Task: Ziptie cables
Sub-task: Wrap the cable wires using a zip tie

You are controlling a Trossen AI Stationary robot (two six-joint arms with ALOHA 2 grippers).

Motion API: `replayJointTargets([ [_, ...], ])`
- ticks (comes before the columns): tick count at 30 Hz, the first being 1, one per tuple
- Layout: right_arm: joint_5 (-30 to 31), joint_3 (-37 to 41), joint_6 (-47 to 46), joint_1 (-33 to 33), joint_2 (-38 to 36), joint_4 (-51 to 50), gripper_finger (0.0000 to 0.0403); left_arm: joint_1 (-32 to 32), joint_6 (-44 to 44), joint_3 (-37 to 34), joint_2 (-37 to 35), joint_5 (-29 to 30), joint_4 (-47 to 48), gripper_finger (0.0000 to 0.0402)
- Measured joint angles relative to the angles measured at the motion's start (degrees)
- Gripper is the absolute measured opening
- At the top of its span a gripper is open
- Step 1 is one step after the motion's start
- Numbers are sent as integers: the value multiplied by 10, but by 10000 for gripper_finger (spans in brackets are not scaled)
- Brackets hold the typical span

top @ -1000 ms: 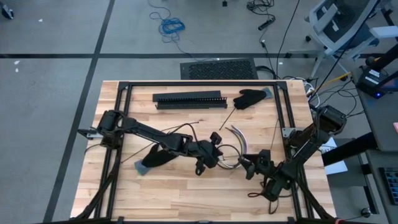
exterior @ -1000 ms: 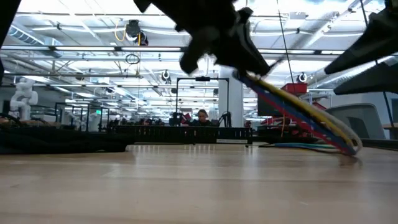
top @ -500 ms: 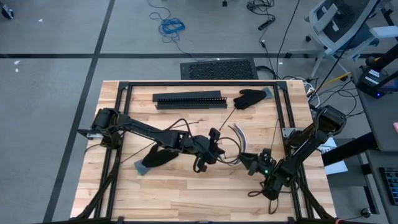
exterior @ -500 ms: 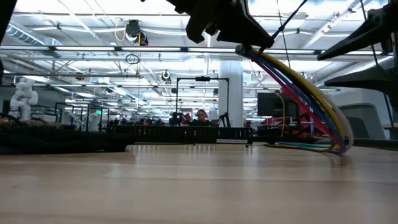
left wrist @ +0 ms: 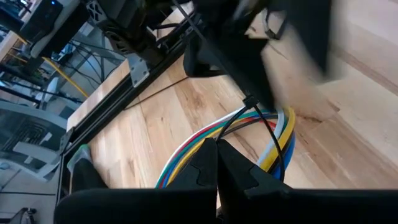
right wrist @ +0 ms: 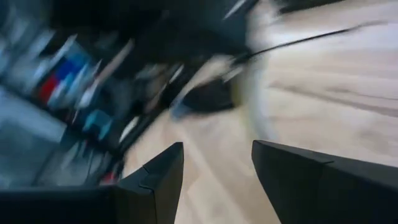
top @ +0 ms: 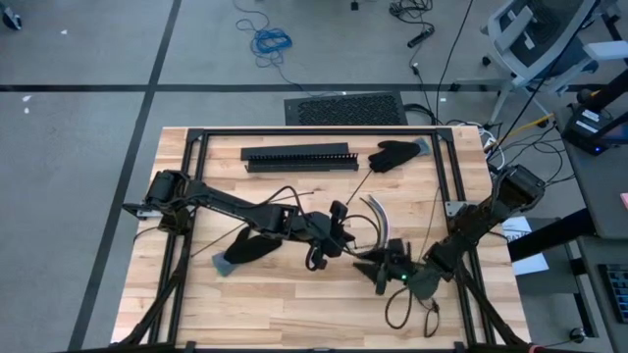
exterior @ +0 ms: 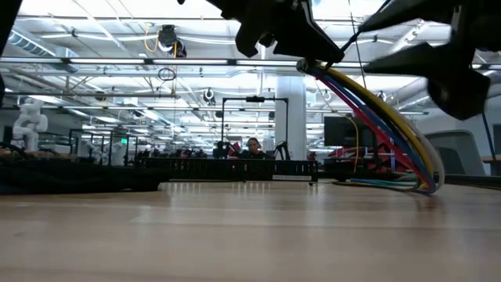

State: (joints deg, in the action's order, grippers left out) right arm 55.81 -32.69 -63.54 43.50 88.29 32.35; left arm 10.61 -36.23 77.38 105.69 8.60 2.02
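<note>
On the left, our left gripper (top: 339, 227) is clamped fully shut on the cables (top: 378, 218), pinching one end of the bundle and lifting it off the table (top: 294, 294). In the low view the grey, purple, yellow, red and blue strands leave the gripper together and arc down and away until their far part rests on the wood. The left wrist view shows the same fan of colours running out ahead of the closed fingers (left wrist: 214, 168), with a thin black line crossing over them; we cannot tell whether that is a zip tie or another wire.

To the right of that hold, just beyond the arc of the cables, our right gripper (top: 390, 267) hangs well above the table. Its fingers (right wrist: 155, 177) stand apart with a clear gap between them, and nothing shows in that gap; its view is blurred, so what lies ahead of it is hard to read.

As we judge it, the step is gathering the bundle so that a tie can go round it. To do it well, we keep the left grip steady and raised, so the strands stay bunched, not splayed. We bring the right gripper in slowly beside the left one, where the wires run tightest, and close only once all the strands sit between the fingers.
</note>
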Motion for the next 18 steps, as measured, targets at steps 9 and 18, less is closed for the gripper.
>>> replayJointTargets([
  [9,-7,6,76,16,-53,-41,187,1,12,0,0,11,7,0],
  [18,90,192,77,83,-285,-4,179,3,42,0,-4,16,5,0],
])
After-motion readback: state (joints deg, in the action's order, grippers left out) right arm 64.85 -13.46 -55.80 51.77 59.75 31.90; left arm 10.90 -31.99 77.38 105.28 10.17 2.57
